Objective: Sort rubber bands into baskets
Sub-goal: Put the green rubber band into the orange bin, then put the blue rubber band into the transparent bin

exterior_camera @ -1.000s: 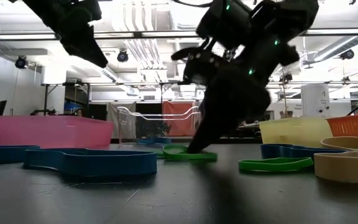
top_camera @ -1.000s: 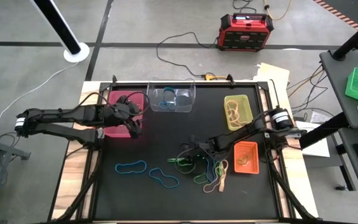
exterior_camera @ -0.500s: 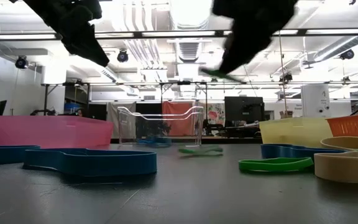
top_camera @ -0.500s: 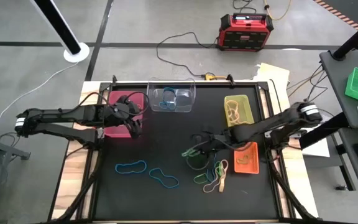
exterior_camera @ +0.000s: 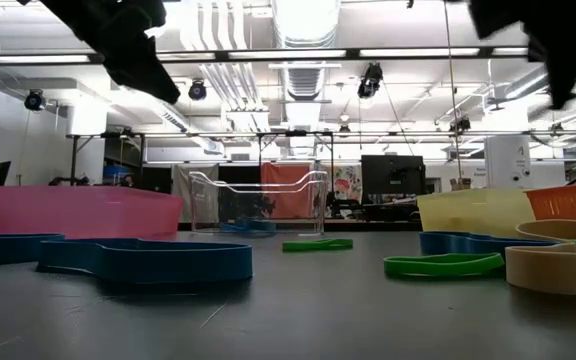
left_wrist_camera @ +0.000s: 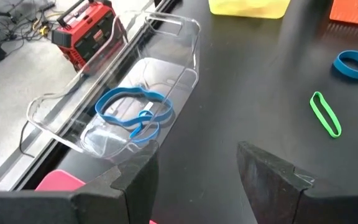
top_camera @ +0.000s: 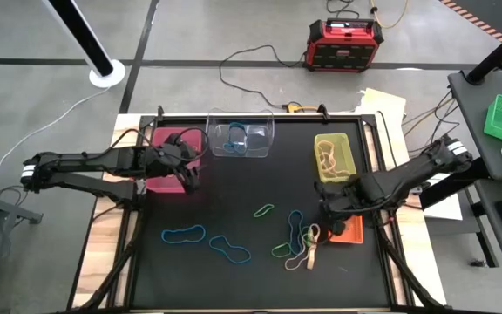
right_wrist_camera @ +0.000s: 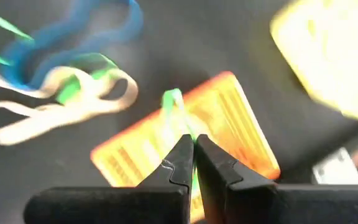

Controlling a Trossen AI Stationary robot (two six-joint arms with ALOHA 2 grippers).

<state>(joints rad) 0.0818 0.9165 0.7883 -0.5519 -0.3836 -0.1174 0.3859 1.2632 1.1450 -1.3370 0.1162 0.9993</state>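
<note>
I see my right gripper [right_wrist_camera: 193,144] clenched on a green band [right_wrist_camera: 174,104] above the orange basket [top_camera: 347,228], at four o'clock; left gripper [top_camera: 184,171] released.

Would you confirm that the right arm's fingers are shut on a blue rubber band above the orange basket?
Not quite: the band pinched in the right gripper is a green rubber band, not blue, as the right wrist view shows. The fingers are indeed shut on it above the orange basket.

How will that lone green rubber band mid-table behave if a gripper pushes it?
The green rubber band is a thin loop lying flat on the table, so it probably slides or buckles. It looks light and floppy, unlikely to roll. Fingers may skid over it.
</note>
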